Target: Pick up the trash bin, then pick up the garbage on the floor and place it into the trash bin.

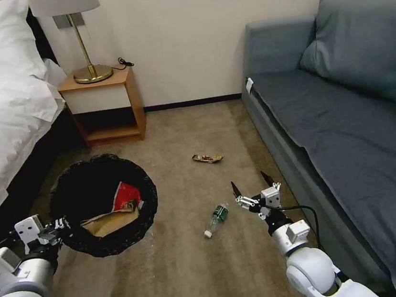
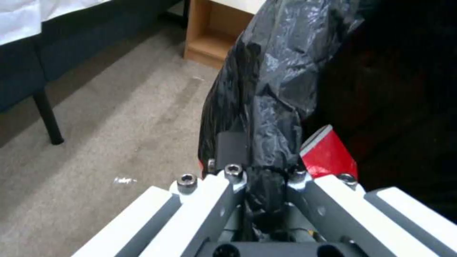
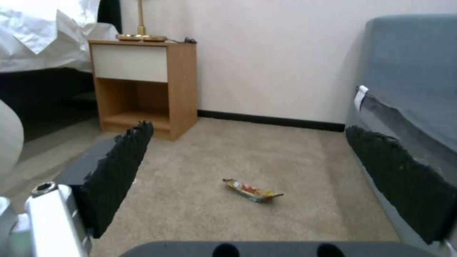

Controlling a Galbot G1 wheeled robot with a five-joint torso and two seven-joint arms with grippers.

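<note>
Trash bin (image 1: 103, 203), round, lined with crinkled black bag, hangs clamped at its rim by the left end effector (image 2: 264, 178). Right end effector (image 1: 253, 187) is spread to the right of the clear green-labelled plastic bottle (image 1: 216, 219) on the carpet; centre over the bottle body before descending.

The head camera looks forward and down from above the beige carpet floor (image 1: 184, 275), taking in both arms. The left wrist camera sits right behind the left hand (image 2: 259, 178), pressed close to the crinkled black bag of the round bin (image 2: 276, 89). The right wrist camera looks low along the floor between the spread fingers of the right hand (image 3: 266, 185). All three share the light wooden nightstand (image 1: 106, 106) (image 2: 209, 39) (image 3: 142, 85) beyond the hands.
</note>
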